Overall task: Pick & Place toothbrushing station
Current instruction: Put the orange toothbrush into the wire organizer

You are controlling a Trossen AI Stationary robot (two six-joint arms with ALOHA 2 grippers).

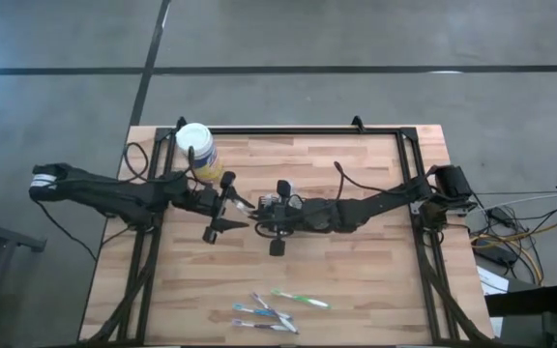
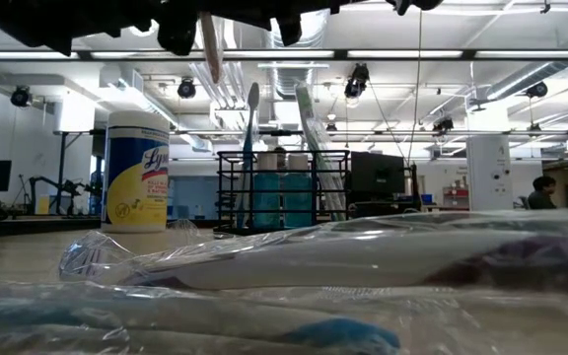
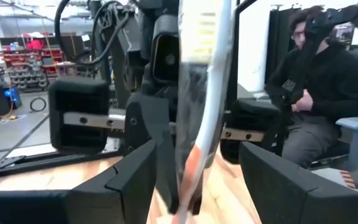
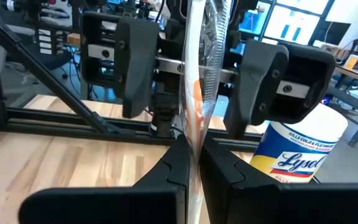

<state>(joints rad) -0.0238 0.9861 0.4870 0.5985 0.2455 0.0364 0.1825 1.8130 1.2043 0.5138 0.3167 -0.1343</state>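
Right gripper [image 4: 191, 168]: fingers pinched tight on a wrapped toothbrush [image 4: 201, 81], which stands upright between them in its clear plastic sleeve. In the high view this gripper sits near the middle of the table, facing the left arm.
Left gripper [image 3: 194, 180]: fingers spread wide, one on each side of the same wrapped toothbrush – not closed on it. In the high view it meets the right gripper head-on at table centre.
Wrapped toothbrush: white handle with an orange patch, crinkled clear wrapper around it; held above the tabletop.
Toothbrushing station [image 2: 282, 189]: black wire-mesh caddy standing on the table, seen in the low view just right of the wipes tub, with toothbrushes upright in it and blue-and-white items in its compartments. In the high view it is hidden under the grippers.
Wipes tub [image 1: 199, 150]: yellow Lysol canister with a white lid, upright near the far left corner of the table [image 1: 356, 261], close behind the left gripper.
Spare toothbrushes [image 1: 277, 309]: a few wrapped ones lie loose near the table's front edge – well apart from the arms.
Person [image 3: 319, 87]: seated beyond the table, dark top.
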